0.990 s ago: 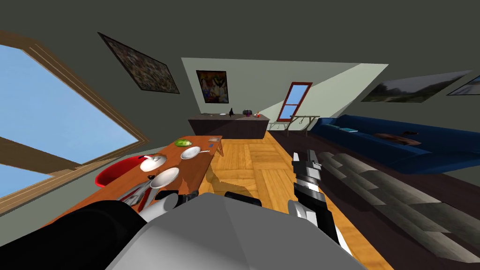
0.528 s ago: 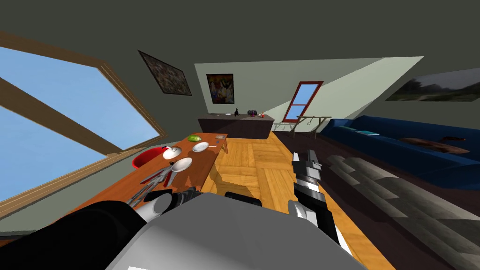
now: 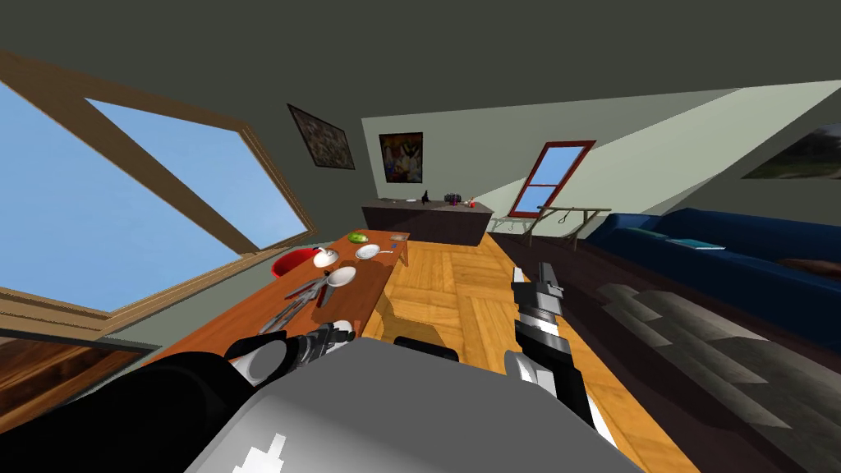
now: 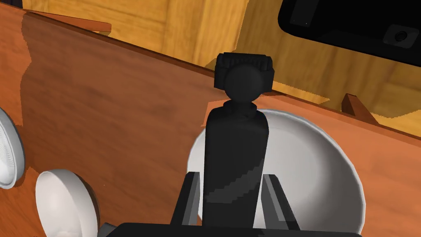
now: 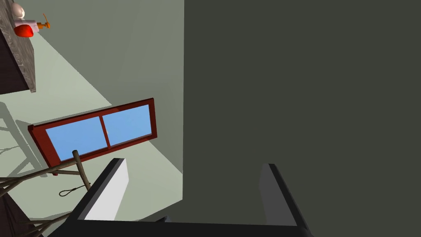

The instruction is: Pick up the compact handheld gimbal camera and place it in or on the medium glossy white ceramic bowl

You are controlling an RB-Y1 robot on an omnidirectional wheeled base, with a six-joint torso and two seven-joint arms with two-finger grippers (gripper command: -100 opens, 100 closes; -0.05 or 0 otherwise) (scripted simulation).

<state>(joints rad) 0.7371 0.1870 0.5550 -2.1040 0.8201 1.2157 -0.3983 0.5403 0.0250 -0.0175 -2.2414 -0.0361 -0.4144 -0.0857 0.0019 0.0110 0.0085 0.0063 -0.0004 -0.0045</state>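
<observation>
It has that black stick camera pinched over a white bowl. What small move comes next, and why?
Probably ease the black stick-shaped camera down a little, then release: the left jaws are shut on its sides and the round glossy white bowl lies right behind it, so it should land inside.

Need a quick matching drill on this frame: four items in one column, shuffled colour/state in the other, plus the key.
Column one
1. gimbal camera
2. bowl
3. right gripper
4. table

Column two
A. open, holding nothing
B. reddish-brown wood, bears the bowl
C. black, clamped in the left gripper
D. white, on the table just beyond the camera

Pairs: 1-C, 2-D, 3-A, 4-B
</observation>
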